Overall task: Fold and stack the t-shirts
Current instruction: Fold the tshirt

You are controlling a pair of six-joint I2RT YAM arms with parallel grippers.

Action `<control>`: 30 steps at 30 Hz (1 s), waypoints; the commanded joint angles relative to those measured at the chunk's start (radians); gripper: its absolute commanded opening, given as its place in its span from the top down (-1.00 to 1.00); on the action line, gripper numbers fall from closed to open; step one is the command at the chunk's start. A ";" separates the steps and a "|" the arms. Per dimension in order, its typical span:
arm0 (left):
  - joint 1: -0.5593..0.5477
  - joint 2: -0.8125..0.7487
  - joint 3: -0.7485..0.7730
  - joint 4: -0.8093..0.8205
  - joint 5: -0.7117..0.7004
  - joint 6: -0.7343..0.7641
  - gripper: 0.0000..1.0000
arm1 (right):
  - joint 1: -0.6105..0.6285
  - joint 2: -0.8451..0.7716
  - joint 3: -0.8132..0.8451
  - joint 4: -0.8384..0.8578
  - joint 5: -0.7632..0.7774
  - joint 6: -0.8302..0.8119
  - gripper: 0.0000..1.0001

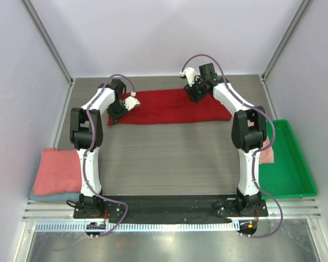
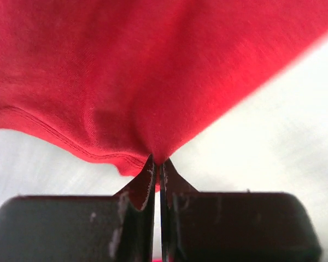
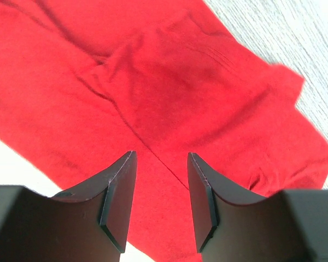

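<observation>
A deep red t-shirt [image 1: 172,108] lies folded in a long strip across the far middle of the table. My left gripper [image 1: 118,113] is at its left end, shut on a pinch of the red cloth [image 2: 153,82], which pulls up taut from the fingertips. My right gripper [image 1: 195,95] hovers over the shirt's upper right part, open and empty, with red cloth [image 3: 169,93] below its fingers. A folded salmon-pink shirt [image 1: 57,170] lies on a pale blue-grey one [image 1: 53,195] at the near left. Another salmon-pink shirt [image 1: 267,148] lies at the green tray's left edge, partly behind the right arm.
A bright green plastic tray [image 1: 287,164] sits at the right edge of the table. White walls and metal posts enclose the table on three sides. The arm bases stand at the near edge.
</observation>
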 commanded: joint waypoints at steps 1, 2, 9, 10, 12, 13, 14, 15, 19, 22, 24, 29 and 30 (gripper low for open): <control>-0.014 -0.191 -0.047 -0.251 0.114 0.068 1.00 | -0.007 -0.062 -0.004 0.009 0.014 0.004 0.04; -0.027 -0.214 -0.075 -0.296 0.151 0.082 1.00 | -0.014 -0.048 -0.006 0.009 0.018 0.007 0.04; -0.185 -0.376 -0.259 -0.670 0.188 0.143 0.94 | -0.030 0.038 0.042 0.014 0.101 0.020 0.05; -0.216 -0.406 -0.302 -0.670 0.182 0.154 0.94 | -0.030 0.047 0.042 0.018 0.106 0.017 0.05; -0.315 -0.473 -0.414 -0.670 0.168 0.177 0.94 | -0.030 0.062 0.045 0.021 0.123 0.014 0.06; -0.348 -0.481 -0.459 -0.669 0.174 0.175 0.94 | -0.030 0.076 0.045 0.024 0.127 0.009 0.05; -0.400 -0.484 -0.474 -0.669 0.186 0.169 0.94 | -0.031 0.085 0.043 0.026 0.144 0.004 0.05; -0.424 -0.483 -0.483 -0.669 0.201 0.155 0.93 | -0.030 0.094 0.046 0.026 0.155 0.003 0.06; -0.515 -0.438 -0.457 -0.669 0.324 0.129 0.91 | -0.030 0.172 0.074 0.023 0.183 -0.005 0.08; -0.563 -0.406 -0.414 -0.669 0.356 0.103 0.90 | -0.022 0.232 0.155 0.008 0.195 -0.006 0.09; -0.583 -0.377 -0.370 -0.669 0.378 0.097 0.89 | -0.007 0.309 0.254 -0.027 0.199 -0.011 0.09; -0.627 -0.305 -0.262 -0.669 0.416 0.050 0.71 | 0.028 0.469 0.491 -0.058 0.181 -0.014 0.10; -0.635 -0.302 -0.248 -0.669 0.442 0.040 0.67 | 0.042 0.536 0.591 -0.054 0.178 -0.012 0.10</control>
